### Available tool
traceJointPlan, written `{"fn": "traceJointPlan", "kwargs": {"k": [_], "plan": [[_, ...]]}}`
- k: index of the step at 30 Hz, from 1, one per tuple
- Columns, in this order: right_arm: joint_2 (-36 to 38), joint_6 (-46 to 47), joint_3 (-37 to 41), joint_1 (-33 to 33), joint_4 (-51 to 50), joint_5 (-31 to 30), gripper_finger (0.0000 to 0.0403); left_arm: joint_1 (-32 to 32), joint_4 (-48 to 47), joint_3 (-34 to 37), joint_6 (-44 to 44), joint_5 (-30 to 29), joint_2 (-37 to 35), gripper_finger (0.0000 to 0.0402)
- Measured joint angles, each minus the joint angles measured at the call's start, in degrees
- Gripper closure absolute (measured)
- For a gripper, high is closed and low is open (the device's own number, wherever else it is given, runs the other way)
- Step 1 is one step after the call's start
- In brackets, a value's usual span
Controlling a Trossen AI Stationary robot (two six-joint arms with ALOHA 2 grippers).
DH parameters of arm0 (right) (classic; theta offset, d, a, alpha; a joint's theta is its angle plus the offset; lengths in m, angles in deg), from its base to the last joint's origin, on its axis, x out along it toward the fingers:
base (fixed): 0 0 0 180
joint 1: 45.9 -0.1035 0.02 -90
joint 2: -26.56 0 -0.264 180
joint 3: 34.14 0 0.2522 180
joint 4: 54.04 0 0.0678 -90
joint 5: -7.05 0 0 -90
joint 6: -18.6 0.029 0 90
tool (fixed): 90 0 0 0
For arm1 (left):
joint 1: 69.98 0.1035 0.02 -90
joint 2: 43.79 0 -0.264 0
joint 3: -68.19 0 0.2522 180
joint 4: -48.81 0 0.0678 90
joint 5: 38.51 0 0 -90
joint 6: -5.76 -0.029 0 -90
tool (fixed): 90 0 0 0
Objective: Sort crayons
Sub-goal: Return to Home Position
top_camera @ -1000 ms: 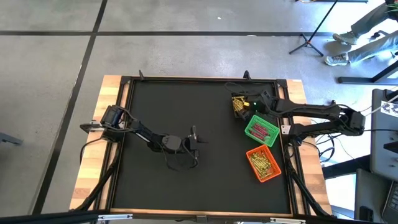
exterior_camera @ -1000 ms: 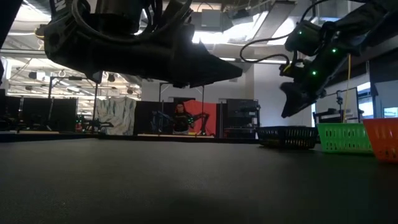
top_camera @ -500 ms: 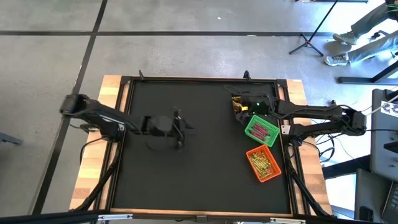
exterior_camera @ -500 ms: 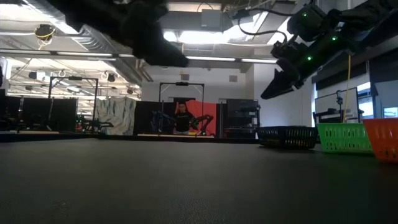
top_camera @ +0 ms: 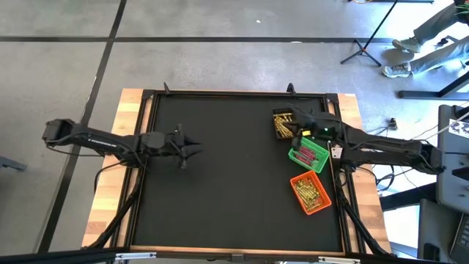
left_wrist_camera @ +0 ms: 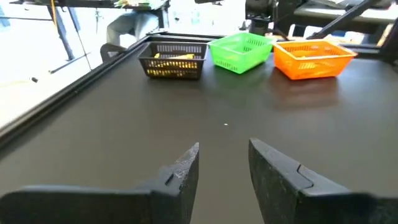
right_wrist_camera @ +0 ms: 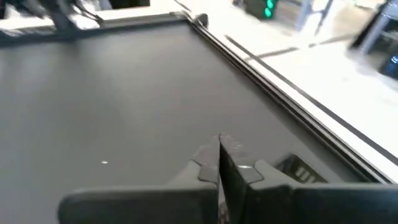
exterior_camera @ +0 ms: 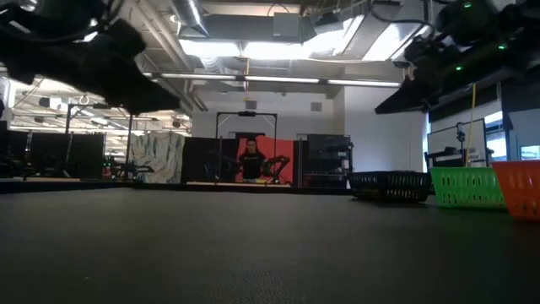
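Both arms have drawn back since a second ago. The left gripper [top_camera: 183,143] now hangs over the left part of the counter [top_camera: 234,213], well apart from the bins. The right gripper [top_camera: 292,126] is at the black bin [top_camera: 277,114]. The left fingers [left_wrist_camera: 186,168] stand spread with nothing between them; the right fingers [right_wrist_camera: 219,162] are pressed together, empty.

Some yellow crayons [top_camera: 281,121] lie in the black bin, partly covered by the right arm, which also crosses a corner of the green bin [top_camera: 320,163] holding red crayons [top_camera: 308,154]. More yellow ones fill the orange bin [top_camera: 297,181].

Seen from the low view, the mesh walls hide all contents, and both arms are dark shapes cut off at the picture's edges. A person [exterior_camera: 251,160] shows far behind the counter.
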Motion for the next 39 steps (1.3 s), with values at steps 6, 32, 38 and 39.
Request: {"fn": "traceJointPlan", "kwargs": {"k": [6, 32, 38, 39], "plan": [[10.2, 0.2, 5.1, 0.0, 1.1, 4.0, 0.0392, -0.7, -0.1, 6.2, 2.5, 0.0, -9.6, 0.0279], [41.9, 4.6, 19.7, 0.0, -0.9, 3.4, 0.0388, -2.0, -15.9, 9.8, 4.3, 0.7, -29.1, 0.0279], [44.6, 4.6, 20.2, -0.1, -2.2, 3.9, 0.0388, -4.2, -20.0, 9.8, 4.0, -2.9, -36.5, 0.0282], [44.6, 4.6, 20.2, -0.1, -2.2, 3.9, 0.0388, -4.6, -20.0, 9.8, 3.3, -2.8, -37.6, 0.0282]]}}
